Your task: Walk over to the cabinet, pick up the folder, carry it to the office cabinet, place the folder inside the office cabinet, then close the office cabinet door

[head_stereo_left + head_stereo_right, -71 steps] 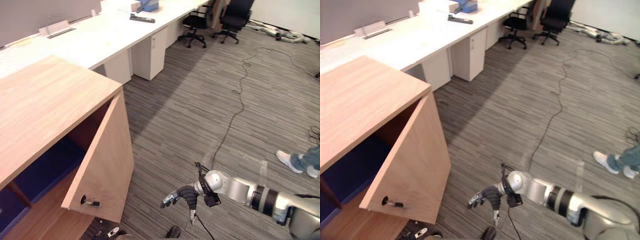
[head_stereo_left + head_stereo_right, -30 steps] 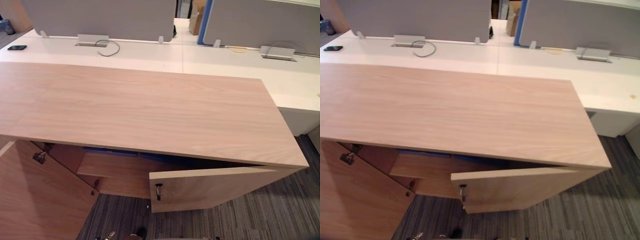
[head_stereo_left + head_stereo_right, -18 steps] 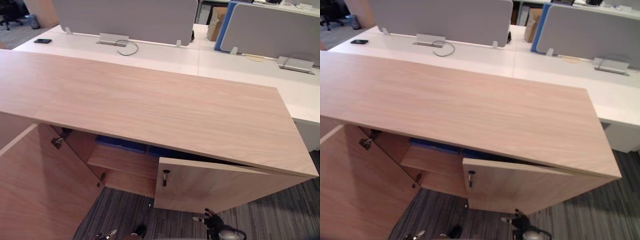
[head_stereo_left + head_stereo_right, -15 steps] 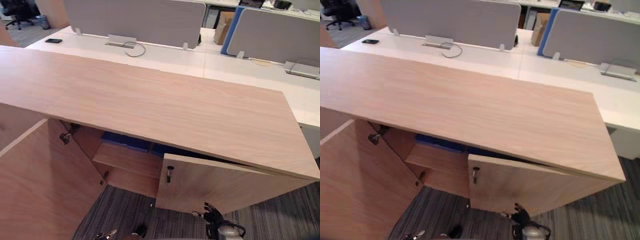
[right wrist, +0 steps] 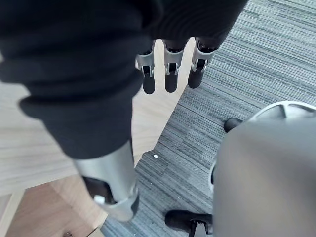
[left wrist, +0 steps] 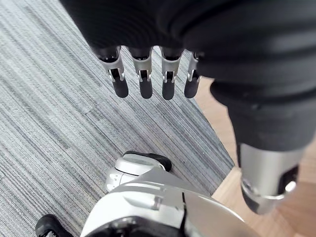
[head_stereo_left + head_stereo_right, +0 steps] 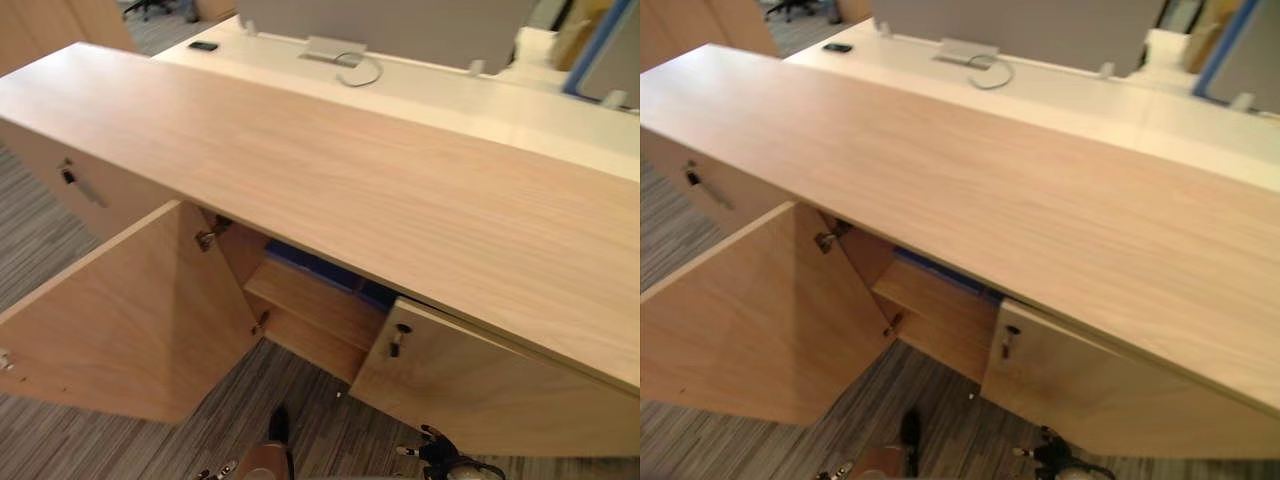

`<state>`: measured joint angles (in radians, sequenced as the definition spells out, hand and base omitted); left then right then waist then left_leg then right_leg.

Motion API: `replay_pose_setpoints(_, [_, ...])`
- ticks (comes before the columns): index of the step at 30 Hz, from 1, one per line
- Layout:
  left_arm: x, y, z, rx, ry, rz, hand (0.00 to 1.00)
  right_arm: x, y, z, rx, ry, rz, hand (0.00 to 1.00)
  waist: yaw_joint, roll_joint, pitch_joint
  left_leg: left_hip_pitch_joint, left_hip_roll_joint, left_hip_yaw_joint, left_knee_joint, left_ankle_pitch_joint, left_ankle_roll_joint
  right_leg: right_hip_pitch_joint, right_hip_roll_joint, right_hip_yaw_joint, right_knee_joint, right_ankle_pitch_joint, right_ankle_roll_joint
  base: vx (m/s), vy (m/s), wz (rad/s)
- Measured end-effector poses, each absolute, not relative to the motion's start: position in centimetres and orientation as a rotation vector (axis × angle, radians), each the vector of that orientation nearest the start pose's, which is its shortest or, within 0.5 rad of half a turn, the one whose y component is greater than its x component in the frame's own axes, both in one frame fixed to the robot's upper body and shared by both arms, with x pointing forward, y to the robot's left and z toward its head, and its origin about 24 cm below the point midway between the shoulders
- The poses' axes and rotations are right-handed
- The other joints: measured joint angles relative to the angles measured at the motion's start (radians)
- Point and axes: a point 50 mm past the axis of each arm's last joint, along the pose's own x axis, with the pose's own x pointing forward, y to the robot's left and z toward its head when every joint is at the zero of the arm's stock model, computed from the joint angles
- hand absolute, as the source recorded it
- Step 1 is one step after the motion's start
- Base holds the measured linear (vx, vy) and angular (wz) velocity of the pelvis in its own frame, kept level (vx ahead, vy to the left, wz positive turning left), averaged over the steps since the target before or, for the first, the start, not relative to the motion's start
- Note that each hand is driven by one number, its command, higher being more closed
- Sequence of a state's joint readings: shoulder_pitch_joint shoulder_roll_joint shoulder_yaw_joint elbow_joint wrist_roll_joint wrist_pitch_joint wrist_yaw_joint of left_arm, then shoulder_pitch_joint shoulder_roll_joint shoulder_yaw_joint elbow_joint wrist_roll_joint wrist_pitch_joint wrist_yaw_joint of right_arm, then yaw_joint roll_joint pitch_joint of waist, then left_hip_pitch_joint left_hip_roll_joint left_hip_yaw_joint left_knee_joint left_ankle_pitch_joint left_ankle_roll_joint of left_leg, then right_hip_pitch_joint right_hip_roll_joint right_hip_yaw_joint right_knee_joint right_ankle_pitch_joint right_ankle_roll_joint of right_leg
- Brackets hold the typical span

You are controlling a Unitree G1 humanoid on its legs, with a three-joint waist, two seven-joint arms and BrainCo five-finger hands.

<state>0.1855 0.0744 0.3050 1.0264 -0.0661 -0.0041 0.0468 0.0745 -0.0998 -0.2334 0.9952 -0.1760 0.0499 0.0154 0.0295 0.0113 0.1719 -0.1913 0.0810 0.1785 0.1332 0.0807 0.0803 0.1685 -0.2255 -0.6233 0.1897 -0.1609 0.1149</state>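
The folder [image 7: 320,268] is in neither hand; I take it to be the blue strip on the shelf [image 7: 318,305] inside the office cabinet [image 7: 350,170], under the top and towards the middle. My left hand [image 6: 143,81] hangs with its fingers straight and empty over the carpet [image 6: 44,98]. My right hand [image 5: 171,79] is likewise slack and holds nothing, low at the near edge just beside the right door [image 7: 500,390].

That door stood wide open earlier; it now lies almost flush with the cabinet front, its key [image 7: 397,338] facing me. The head camera has swung left meanwhile, so the cabinet's shift in view is mine, not its own. The left door [image 7: 130,310] stands wide open at near left.

Finding: placing looks done and the right door all but closed. I judge the left door must be shut next.
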Motion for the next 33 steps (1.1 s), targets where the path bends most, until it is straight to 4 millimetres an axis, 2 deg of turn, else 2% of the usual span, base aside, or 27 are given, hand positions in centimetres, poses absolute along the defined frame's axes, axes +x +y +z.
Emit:
replay_pose_setpoints(1, [4.8, 22.2, -16.4, -0.133, 1.169, 0.476, 0.00, 9.7, -22.3, -15.6, -0.100, 1.133, -0.214, 0.00, -0.001, -0.004, 0.003, 0.001, 0.002, 0.079, 0.000, -0.020, 0.049, -0.013, -0.030, -0.008, 0.045, 0.000, -0.001, 0.18, 0.154, 0.72])
replay_pose_setpoints(3, [4.5, 22.1, -16.5, -0.157, 1.177, 0.497, 0.00, 8.8, -22.7, -15.8, -0.027, 1.157, -0.292, 0.00, -0.022, 0.000, 0.004, 0.012, 0.008, 0.170, -0.004, -0.036, 0.075, -0.026, -0.062, 0.000, 0.112, -0.018, -0.013, 0.20, 0.144, 1.03])
replay_pose_setpoints(5, [4.3, 22.1, -16.5, -0.191, 1.175, 0.535, 0.00, 7.9, -22.7, -16.1, 0.020, 1.177, -0.338, 0.00, -0.023, -0.007, 0.002, 0.016, -0.012, 0.158, -0.019, -0.006, 0.033, -0.002, -0.038, 0.006, 0.013, -0.045, -0.025, 0.12, 0.016, 0.80])
replay_pose_setpoints(7, [4.0, 22.3, -16.5, -0.222, 1.172, 0.572, 0.00, 7.4, -22.7, -16.2, 0.071, 1.186, -0.381, 0.00, -0.024, -0.014, 0.004, 0.020, -0.050, 0.138, -0.052, 0.032, -0.030, 0.029, -0.044, -0.025, -0.024, -0.039, 0.001, 0.11, -0.022, 0.53])
replay_pose_setpoints(8, [3.8, 22.3, -16.6, -0.240, 1.171, 0.588, 0.00, 6.9, -22.4, -16.4, 0.099, 1.202, -0.392, 0.00, -0.024, -0.017, 0.003, 0.043, -0.062, 0.122, -0.102, 0.052, -0.049, 0.035, -0.050, -0.041, -0.010, -0.038, 0.002, 0.14, 0.015, 0.50])
replay_pose_setpoints(10, [3.4, 22.3, -16.6, -0.249, 1.175, 0.597, 0.00, 6.5, -22.2, -16.5, 0.133, 1.208, -0.419, 0.00, -0.024, -0.023, -0.003, 0.083, -0.078, 0.101, -0.202, 0.098, -0.059, 0.042, -0.046, -0.065, -0.006, -0.031, 0.011, 0.09, 0.008, 0.38])
replay_pose_setpoints(12, [3.6, 22.6, -16.5, -0.228, 1.178, 0.580, 0.00, 6.6, -21.8, -16.6, 0.165, 1.205, -0.427, 0.00, -0.025, -0.034, 0.003, 0.081, -0.079, 0.081, -0.227, 0.113, -0.063, 0.041, -0.037, -0.084, -0.004, -0.021, 0.005, 0.07, -0.019, 0.33])
replay_pose_setpoints(17, [3.7, 23.1, -16.4, -0.134, 1.199, 0.508, 0.00, 7.0, -21.2, -16.6, 0.228, 1.186, -0.465, 0.00, -0.026, -0.043, 0.002, 0.083, -0.055, 0.016, -0.227, 0.116, -0.069, 0.028, -0.019, -0.083, 0.078, 0.032, -0.066, 0.04, -0.016, 0.30])
replay_pose_setpoints(19, [3.7, 23.2, -16.4, -0.129, 1.199, 0.507, 0.00, 7.2, -21.1, -16.6, 0.232, 1.181, -0.460, 0.00, -0.030, -0.046, 0.001, 0.086, -0.049, -0.011, -0.227, 0.115, -0.072, 0.021, -0.021, -0.082, 0.127, 0.041, -0.080, 0.05, -0.018, 0.30])
replay_pose_setpoints(21, [3.7, 23.2, -16.4, -0.125, 1.200, 0.505, 0.00, 7.6, -20.8, -16.6, 0.226, 1.177, -0.444, 0.00, -0.030, -0.043, 0.004, 0.086, -0.036, -0.026, -0.228, 0.112, -0.083, 0.018, 0.000, -0.068, 0.095, -0.016, -0.064, 0.04, -0.068, 0.14])
replay_pose_setpoints(23, [3.7, 23.3, -16.3, -0.118, 1.201, 0.505, 0.00, 8.1, -20.6, -16.5, 0.209, 1.169, -0.414, 0.00, -0.032, -0.053, 0.007, 0.087, -0.045, -0.023, -0.228, 0.118, -0.096, 0.002, 0.023, -0.061, -0.001, -0.024, -0.062, -0.03, -0.130, -0.03])
replay_pose_setpoints(24, [3.7, 23.3, -16.3, -0.117, 1.199, 0.506, 0.00, 8.2, -20.7, -16.5, 0.207, 1.167, -0.417, 0.00, -0.033, -0.057, 0.006, 0.087, -0.048, -0.019, -0.228, 0.120, -0.101, 0.015, 0.027, -0.057, -0.025, -0.032, -0.047, -0.06, -0.159, -0.09])
replay_pose_setpoints(25, [3.7, 23.1, -16.4, -0.122, 1.200, 0.507, 0.00, 8.3, -20.8, -16.5, 0.207, 1.165, -0.423, 0.00, -0.033, -0.056, 0.013, 0.085, -0.044, -0.006, -0.228, 0.119, -0.099, 0.022, 0.033, -0.061, -0.053, -0.039, -0.027, -0.08, -0.148, -0.12])
replay_pose_setpoints(27, [3.4, 23.0, -16.5, -0.129, 1.211, 0.512, 0.00, 8.2, -21.1, -16.5, 0.202, 1.167, -0.432, 0.00, -0.036, -0.049, 0.013, 0.085, -0.029, 0.002, -0.228, 0.120, -0.101, 0.023, 0.049, -0.063, -0.069, -0.038, -0.023, -0.10, -0.144, -0.11])
replay_pose_setpoints(30, [3.5, 23.0, -16.4, -0.118, 1.211, 0.505, 0.00, 7.4, -21.2, -16.6, 0.200, 1.187, -0.452, 0.00, -0.038, -0.053, 0.015, 0.082, -0.024, 0.024, -0.228, 0.127, -0.108, 0.023, 0.050, -0.075, -0.071, -0.038, -0.008, -0.01, -0.060, 0.06])
replay_pose_setpoints(33, [3.8, 23.3, -16.3, -0.080, 1.204, 0.477, 0.00, 7.1, -21.0, -16.7, 0.203, 1.205, -0.453, 0.00, -0.038, -0.062, 0.019, 0.071, -0.044, 0.005, -0.227, 0.139, -0.100, 0.023, 0.025, -0.092, -0.043, -0.030, 0.014, 0.09, 0.015, 0.22])
